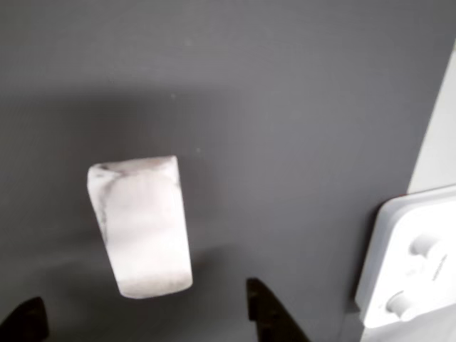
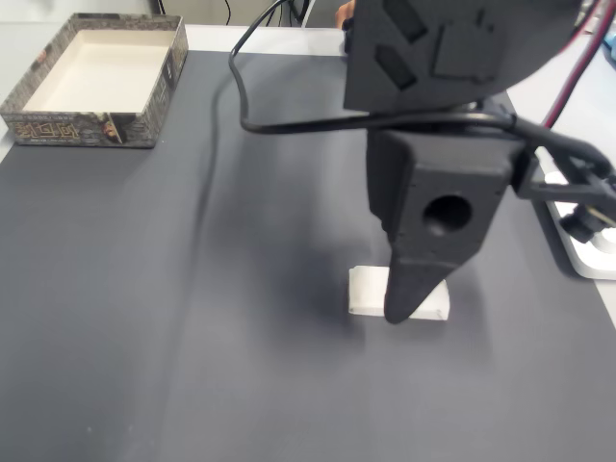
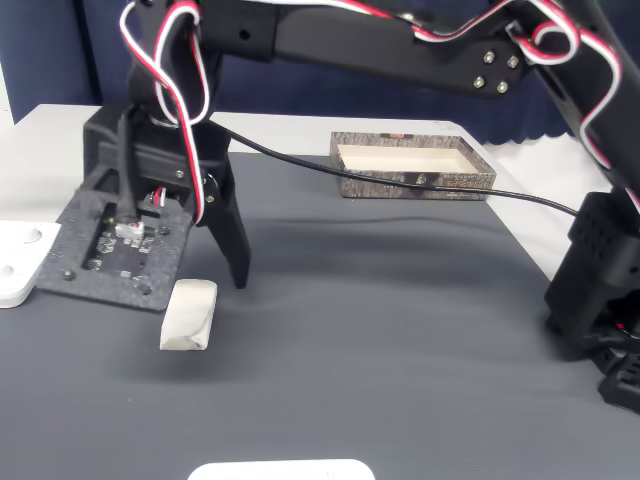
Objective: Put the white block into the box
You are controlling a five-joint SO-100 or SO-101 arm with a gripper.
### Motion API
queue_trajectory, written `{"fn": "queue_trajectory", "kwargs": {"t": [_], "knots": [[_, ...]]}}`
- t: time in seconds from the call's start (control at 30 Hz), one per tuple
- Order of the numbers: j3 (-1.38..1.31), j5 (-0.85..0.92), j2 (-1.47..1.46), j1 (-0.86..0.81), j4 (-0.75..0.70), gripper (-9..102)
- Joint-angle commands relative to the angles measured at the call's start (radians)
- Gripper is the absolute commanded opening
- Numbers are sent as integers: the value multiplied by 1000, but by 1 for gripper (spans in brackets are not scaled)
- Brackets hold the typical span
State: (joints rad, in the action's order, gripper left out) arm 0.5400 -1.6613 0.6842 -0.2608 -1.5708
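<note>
could knock the white block (image 3: 188,315) sideways if the end effector (image 3: 195,295) descends off-centre, since one dark finger (image 2: 412,287) sits right over it in a fixed view. jaws spread wide, holding nothing, with the block lying flat on the bench (image 2: 192,337) between the two fingertips in the other view. might also tip or pinch only a corner, judging by the block's skewed angle. box (image 2: 96,82) well apart at the far corner, so a weak grip risks a drop on the long carry. dark grey matte mat, smooth, lightly rippled. white flat device (image 1: 410,260) near one edge. dark blue curtain (image 3: 50,50) behind.
</note>
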Motion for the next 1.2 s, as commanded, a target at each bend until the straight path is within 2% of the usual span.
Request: {"fn": "queue_trajectory", "kwargs": {"t": [0.0,1.17], "knots": [[-55,-8,17,11,9,40],[-135,-18,-91,21,12,37]]}}
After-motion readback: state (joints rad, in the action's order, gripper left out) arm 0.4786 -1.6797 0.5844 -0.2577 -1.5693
